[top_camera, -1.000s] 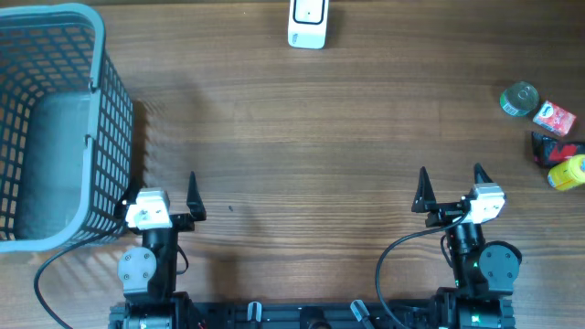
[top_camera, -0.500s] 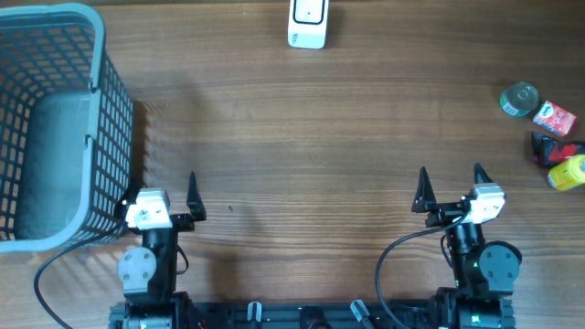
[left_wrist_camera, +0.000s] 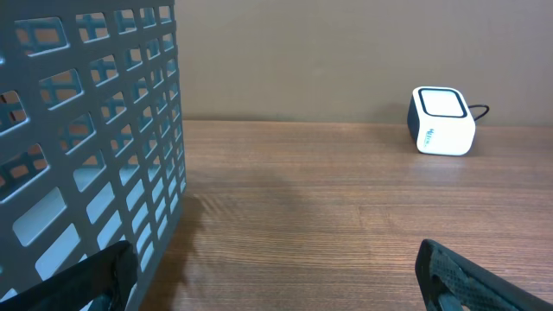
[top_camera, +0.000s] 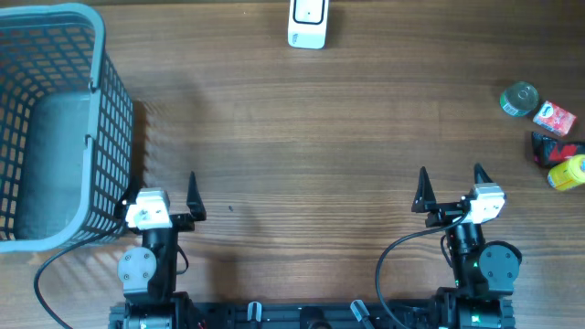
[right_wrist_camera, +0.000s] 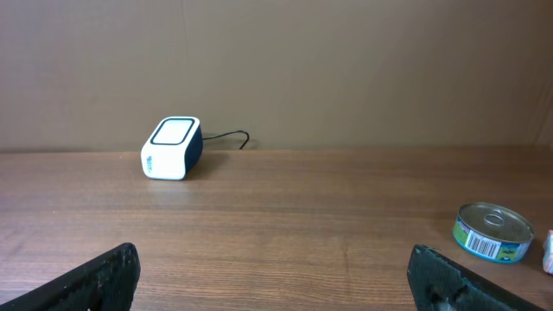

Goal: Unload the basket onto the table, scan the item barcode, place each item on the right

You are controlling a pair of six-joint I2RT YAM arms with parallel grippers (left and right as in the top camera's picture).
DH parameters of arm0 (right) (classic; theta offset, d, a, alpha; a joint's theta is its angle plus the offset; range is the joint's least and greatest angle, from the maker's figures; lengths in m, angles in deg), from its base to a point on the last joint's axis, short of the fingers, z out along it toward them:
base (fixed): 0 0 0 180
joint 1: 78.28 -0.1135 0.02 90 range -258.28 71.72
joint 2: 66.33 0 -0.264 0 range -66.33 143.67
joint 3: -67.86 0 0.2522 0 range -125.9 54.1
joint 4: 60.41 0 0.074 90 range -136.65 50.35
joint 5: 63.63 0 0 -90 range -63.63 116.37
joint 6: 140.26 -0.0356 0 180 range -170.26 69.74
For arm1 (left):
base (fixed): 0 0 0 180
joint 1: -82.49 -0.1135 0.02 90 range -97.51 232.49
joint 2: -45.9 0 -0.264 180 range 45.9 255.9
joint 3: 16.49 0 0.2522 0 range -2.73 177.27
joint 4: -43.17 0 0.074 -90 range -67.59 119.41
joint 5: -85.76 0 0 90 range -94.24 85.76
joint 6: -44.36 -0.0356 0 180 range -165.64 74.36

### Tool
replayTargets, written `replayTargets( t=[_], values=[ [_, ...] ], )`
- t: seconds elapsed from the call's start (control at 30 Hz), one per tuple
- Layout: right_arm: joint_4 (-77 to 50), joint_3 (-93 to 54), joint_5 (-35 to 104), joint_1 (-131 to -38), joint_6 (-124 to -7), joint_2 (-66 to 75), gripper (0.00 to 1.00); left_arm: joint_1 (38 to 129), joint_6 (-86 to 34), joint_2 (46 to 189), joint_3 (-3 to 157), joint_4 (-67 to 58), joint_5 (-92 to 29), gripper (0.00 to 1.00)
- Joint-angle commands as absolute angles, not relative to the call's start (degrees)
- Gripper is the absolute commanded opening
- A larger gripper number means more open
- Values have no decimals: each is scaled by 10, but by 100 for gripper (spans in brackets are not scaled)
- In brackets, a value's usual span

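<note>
**Both tools open, nothing gripped**

Left tool (top_camera: 163, 187) and right tool (top_camera: 451, 178) are raised at the near edge of the bench (top_camera: 302, 137). Jaws on both are spread wide and hold nothing.

Scanner (top_camera: 307, 23) is a white box at the far edge, roughly centre, with its window facing up and a cable out the back.

Items are clustered at the right edge, well apart from the scanner and ahead-right of the right tool:
- Can (top_camera: 519, 99) is farthest back. Right wrist view shows it upright, with the barcode on its side label facing the camera.
- Red pack (top_camera: 555, 118) is just beside the can.
- Black pack (top_camera: 548, 146) is nearer.
- Yellow item (top_camera: 569, 172) is against the black pack.

Grey basket (top_camera: 96, 55) is on the left side, its wall just beside the left tool's outer finger.
</note>
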State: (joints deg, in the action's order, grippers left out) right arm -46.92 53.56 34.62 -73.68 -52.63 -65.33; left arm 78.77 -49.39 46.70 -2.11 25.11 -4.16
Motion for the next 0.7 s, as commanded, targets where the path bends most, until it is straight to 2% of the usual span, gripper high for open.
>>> replayTargets(
  t=[0.0,0.67],
  values=[
    [-471,538,336,-734,-534,-661,100,785,-486,463,-24,251,-44,100],
    [-471,538,336,-734,-534,-661,100,785,-486,463,-24,251,-44,100]
  ],
)
